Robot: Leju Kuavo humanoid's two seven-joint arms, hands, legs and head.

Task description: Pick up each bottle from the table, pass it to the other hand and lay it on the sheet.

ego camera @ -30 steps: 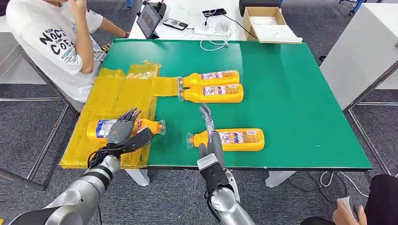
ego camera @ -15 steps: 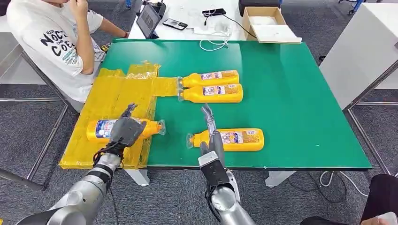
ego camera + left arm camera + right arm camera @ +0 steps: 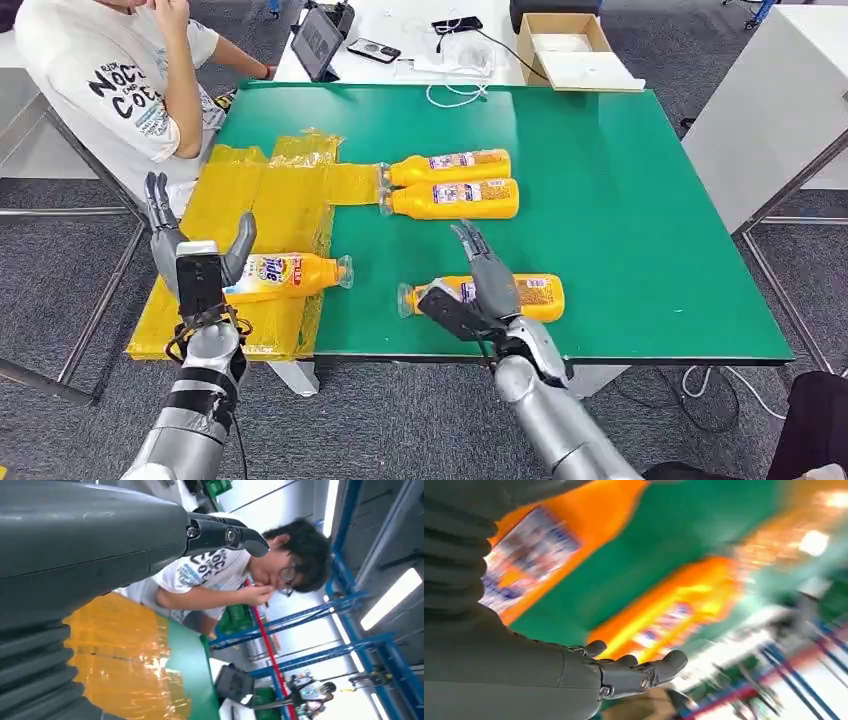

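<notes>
Several orange bottles lie on the green table (image 3: pixel 620 200). One bottle (image 3: pixel 290 272) lies on the yellow sheet (image 3: pixel 250 200), cap toward the table's middle. My left hand (image 3: pixel 197 268) stands upright just beside its base, fingers spread, holding nothing; the left wrist view shows the left hand (image 3: pixel 75 555) above the sheet (image 3: pixel 120 665). The near bottle (image 3: pixel 535 296) lies by the front edge, and my right hand (image 3: pixel 478 290) hovers palm-down over its middle with fingers stretched. In the right wrist view the right hand (image 3: pixel 524 670) holds nothing, with the near bottle (image 3: pixel 534 550) beyond it. Two bottles (image 3: pixel 450 166) (image 3: pixel 455 199) lie side by side mid-table.
A person (image 3: pixel 110 80) sits at the table's far left corner, close to the sheet. Behind the table are a tablet (image 3: pixel 318 40), a phone (image 3: pixel 373 50), a white cable (image 3: pixel 455 95) and a cardboard box (image 3: pixel 570 42). A white table (image 3: pixel 780 110) stands to the right.
My left hand has come off the bottle on the sheet, moved left and turned upright. My right hand has turned palm-down and shifted right over the near bottle.
</notes>
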